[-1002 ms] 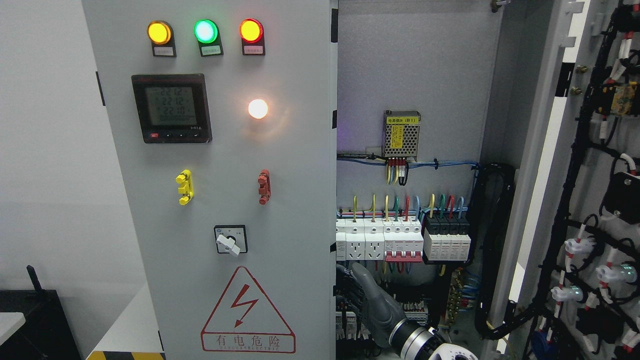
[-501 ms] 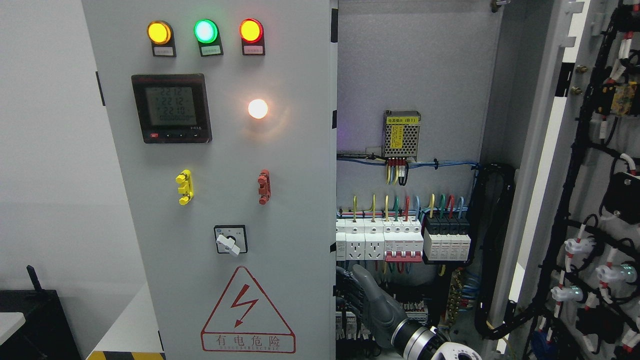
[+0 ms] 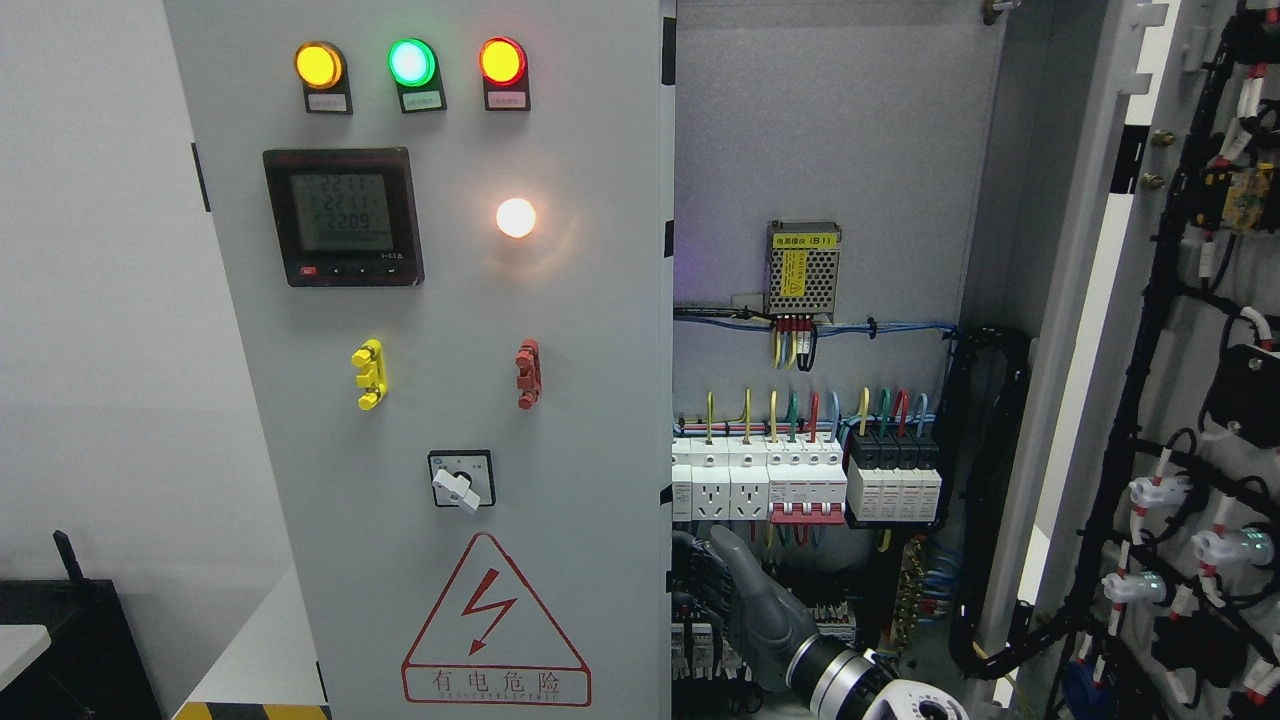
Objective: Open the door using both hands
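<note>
The tall light-grey metal cabinet door on the left stands shut, facing the room, and it fills the middle of the head view. Along its top sit three round lamps: an amber one, a green one and a red one, all lit. Below them is a black-framed digital meter with a glowing white round lamp to its right. Further down are a yellow plastic clip and a red plastic clip, then a white rotary switch on a black plate, and under it a red triangular warning sticker with a lightning bolt.

The right-hand grey door is swung wide open at the right edge, black cable bundles running down its inner face. Between the two doors the cabinet interior shows: a perforated metal power supply with a yellow label high on the back panel, and beneath it a row of white and black circuit breakers fed by coloured wires.

The grey right robot hand comes up from the lower right on a silver wrist, low in the opening. Its dark fingers are curled close against the free edge of the shut left door, though I cannot tell whether they actually grip it.
</note>
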